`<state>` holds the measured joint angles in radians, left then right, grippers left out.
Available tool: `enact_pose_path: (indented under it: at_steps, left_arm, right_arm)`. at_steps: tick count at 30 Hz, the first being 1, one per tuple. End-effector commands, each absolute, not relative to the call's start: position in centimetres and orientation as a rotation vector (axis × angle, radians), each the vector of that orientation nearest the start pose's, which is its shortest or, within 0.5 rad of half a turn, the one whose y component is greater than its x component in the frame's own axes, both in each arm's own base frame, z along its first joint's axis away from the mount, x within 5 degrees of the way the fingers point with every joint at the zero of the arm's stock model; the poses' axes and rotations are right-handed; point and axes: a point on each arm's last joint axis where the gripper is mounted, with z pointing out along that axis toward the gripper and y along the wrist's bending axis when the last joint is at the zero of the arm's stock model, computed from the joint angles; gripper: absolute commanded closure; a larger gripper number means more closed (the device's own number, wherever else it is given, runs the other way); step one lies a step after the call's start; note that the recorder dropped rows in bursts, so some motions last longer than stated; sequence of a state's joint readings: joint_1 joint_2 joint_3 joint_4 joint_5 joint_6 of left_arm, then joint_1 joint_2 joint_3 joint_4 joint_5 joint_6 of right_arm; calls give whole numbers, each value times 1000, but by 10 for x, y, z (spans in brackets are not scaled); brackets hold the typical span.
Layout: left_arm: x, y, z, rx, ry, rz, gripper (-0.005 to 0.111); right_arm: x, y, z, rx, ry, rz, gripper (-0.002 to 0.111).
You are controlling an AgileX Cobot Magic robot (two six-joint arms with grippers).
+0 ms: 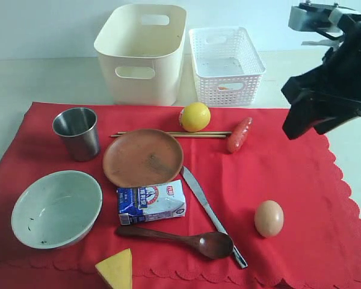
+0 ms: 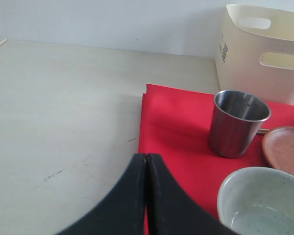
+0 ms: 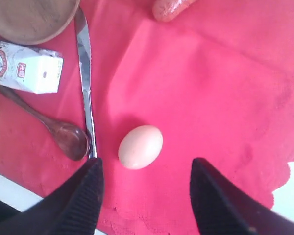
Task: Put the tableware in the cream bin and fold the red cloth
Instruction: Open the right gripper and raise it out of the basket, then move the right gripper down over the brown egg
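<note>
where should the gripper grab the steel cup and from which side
Take the steel cup by its rim from above, pinching one wall through the open mouth. It stands upright with the mouth facing up, and its smooth, slightly tapered wall might slip in a side grip. The wall away from the brown plate looks freest.

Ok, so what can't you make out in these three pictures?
- Cream bin floor: exterior view, hidden by its own front wall.
- Cheese wedge: exterior view, cut off by the bottom edge.
- Milk carton print: exterior view, too small to read.
- Pale green-white bowl: left wrist view, cut off by the bottom and right edges.
- Left gripper: outside the exterior view; only its shut fingertips show in the left wrist view.
</note>
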<state>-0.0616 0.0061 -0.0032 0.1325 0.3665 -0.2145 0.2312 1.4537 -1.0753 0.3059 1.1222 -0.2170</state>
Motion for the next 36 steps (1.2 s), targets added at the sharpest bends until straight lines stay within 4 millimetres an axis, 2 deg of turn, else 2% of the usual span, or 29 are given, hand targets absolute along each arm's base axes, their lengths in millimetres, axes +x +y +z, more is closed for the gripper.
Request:
enact_pose_path:
  at_steps: [1,9,14,30,33,36]
  left_arm:
    - [53,1,181,-66,1838,-67,107]
    - [53,1,181,-66,1838,-67,107]
    - [53,1,181,-66,1838,-67,107]
    - [53,1,181,-66,1838,-67,107]
    - [53,1,181,-66,1838,-67,107]
    - [53,1,181,-66,1838,-67,107]
  right_arm:
    - [234,82,272,-500,2893,437,57]
    - [200,76,281,-495,2860,472,57]
    - [191,75,290,-486,2811,494,57]
    - [214,81,299,-326,2566,543,57]
    - [216,83,296,-324,2579,558,57]
    - [224,87,277,-375,2683,585,56]
